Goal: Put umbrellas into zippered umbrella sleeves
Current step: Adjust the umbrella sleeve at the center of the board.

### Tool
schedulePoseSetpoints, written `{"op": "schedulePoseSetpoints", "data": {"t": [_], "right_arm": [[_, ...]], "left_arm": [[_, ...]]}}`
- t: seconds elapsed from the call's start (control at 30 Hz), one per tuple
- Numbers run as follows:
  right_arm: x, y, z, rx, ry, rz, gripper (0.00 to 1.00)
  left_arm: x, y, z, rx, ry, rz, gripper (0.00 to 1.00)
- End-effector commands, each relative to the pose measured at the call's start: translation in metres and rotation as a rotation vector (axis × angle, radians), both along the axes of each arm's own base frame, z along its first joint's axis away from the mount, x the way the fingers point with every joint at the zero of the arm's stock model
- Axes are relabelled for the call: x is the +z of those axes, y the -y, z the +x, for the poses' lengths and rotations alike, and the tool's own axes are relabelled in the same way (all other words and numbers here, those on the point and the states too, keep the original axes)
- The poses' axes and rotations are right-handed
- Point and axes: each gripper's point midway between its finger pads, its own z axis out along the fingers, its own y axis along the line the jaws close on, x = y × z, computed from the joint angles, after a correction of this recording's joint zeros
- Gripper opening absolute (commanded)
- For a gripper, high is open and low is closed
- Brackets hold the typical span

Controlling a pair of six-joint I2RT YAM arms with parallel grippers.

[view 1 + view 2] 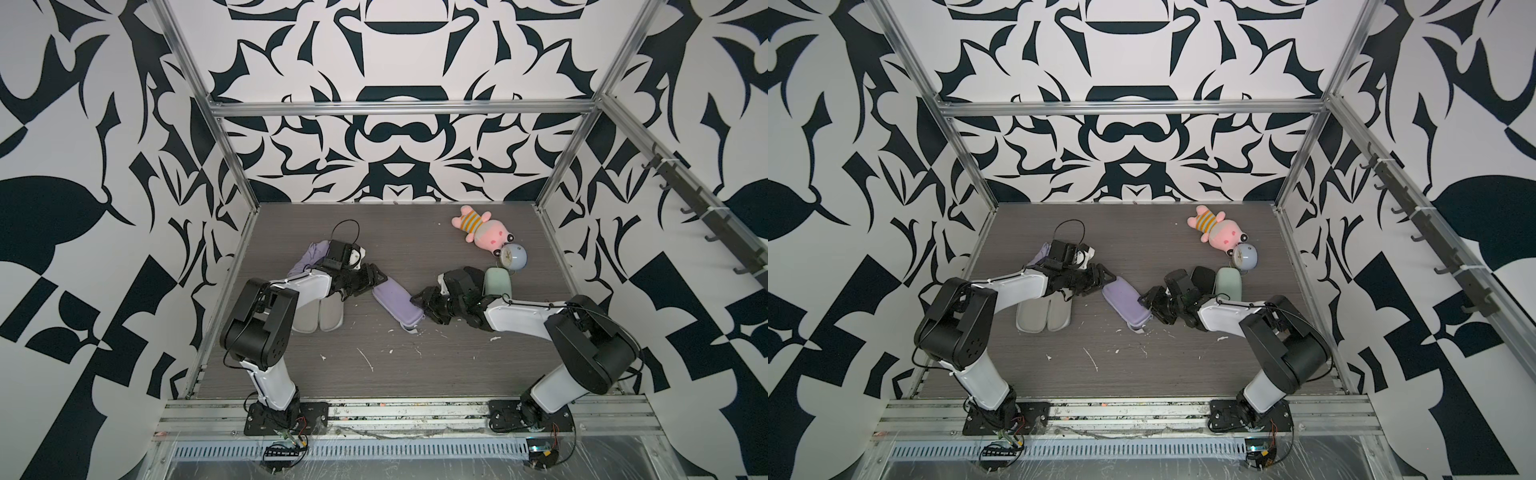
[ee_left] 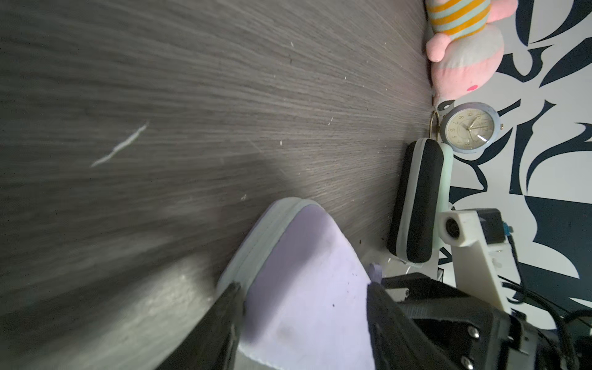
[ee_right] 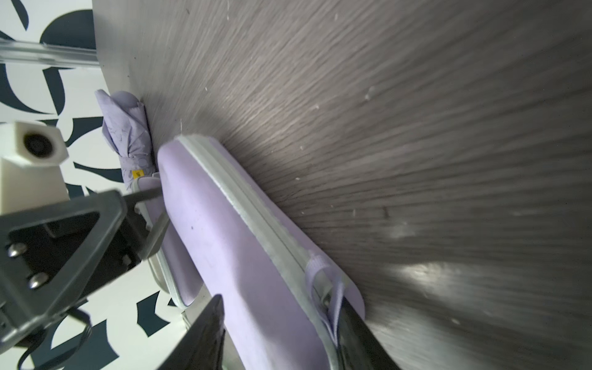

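A closed lilac sleeve (image 1: 397, 305) (image 1: 1126, 303) lies slantwise at mid-table. My left gripper (image 1: 376, 281) (image 2: 302, 288) is part open across its far end, one finger pressed on each side. My right gripper (image 1: 420, 304) (image 3: 283, 304) is part open across its near end, and the zip pull strap (image 3: 333, 298) lies against one finger. A lilac umbrella (image 1: 309, 257) (image 3: 128, 134) lies behind the left wrist. An open sleeve with grey lining (image 1: 318, 316) (image 1: 1044, 313) lies under the left arm. The mint green sleeve (image 1: 496, 280) and the black sleeve (image 1: 1202, 276) (image 2: 419, 198) stand side by side beyond the right wrist.
A pink plush toy (image 1: 484, 230) (image 2: 461, 48) and a round pale-blue clock (image 1: 513, 255) (image 2: 469, 128) lie at the back right. Metal frame posts and patterned walls close in three sides of the table (image 1: 374, 365).
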Motion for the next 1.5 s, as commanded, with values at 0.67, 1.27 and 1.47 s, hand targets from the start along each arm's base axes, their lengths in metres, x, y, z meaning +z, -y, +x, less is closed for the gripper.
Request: {"op": "schedulePoseSetpoints", "data": {"t": [0.67,1.27,1.47], "right_arm": [[0.015,-0.019,0.005,-0.056,0.026,0.139,0.54],[0.011,-0.057,0.018,0.123,0.101,0.137,0.44],[0.028,-0.071,0.02,0.184,0.152,0.257,0.09]], "left_arm": [[0.038,-0.005,-0.038,-0.085,-0.104,-0.082,0.75],[-0.008,0.005,-0.1,-0.164,-0.324,-0.109,0.54],[0.01,0.01,-0.078,-0.128,-0.245,-0.169,0.65]]}}
